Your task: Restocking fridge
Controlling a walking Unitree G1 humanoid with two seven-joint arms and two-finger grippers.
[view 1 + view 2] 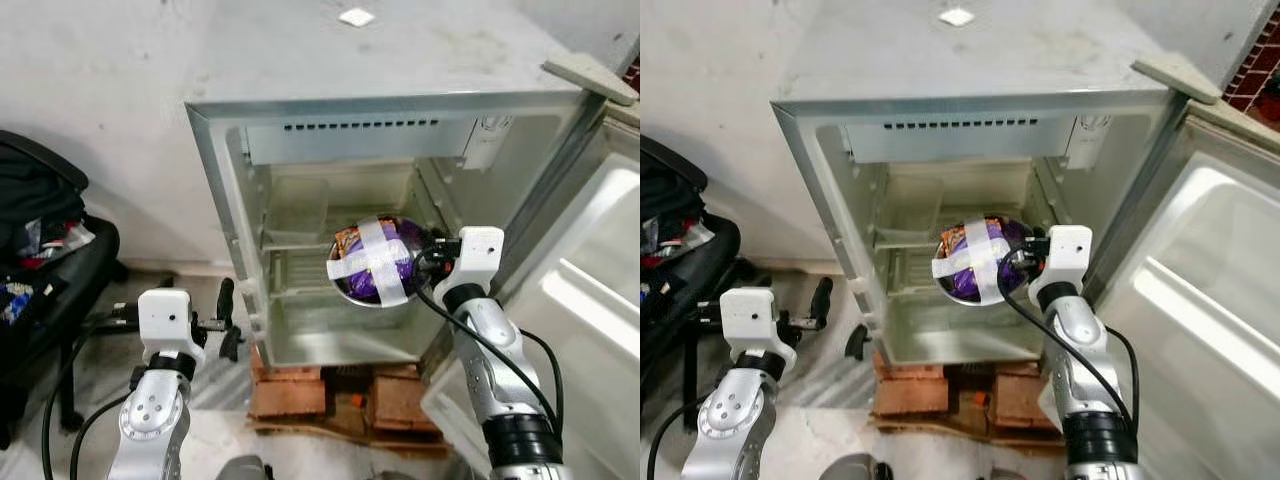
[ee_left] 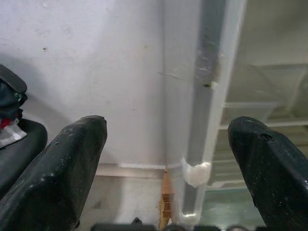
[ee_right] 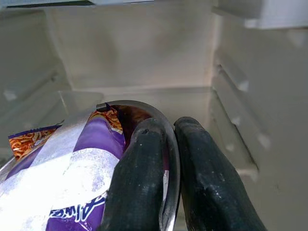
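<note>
Steel bowl (image 1: 372,262), rim pinched by right gripper (image 3: 169,144), hides fridge (image 1: 300,130) shelf.

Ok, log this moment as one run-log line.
right gripper: shut on bowl rim, at open fridge | left gripper: open, idle beside fridge

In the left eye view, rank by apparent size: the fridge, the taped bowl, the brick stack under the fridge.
1. Fridge, by far the largest.
2. Brick stack.
3. Taped bowl, held at its rim by the right pincer; it sits nearer the camera, so it looks bigger than it is.
</note>
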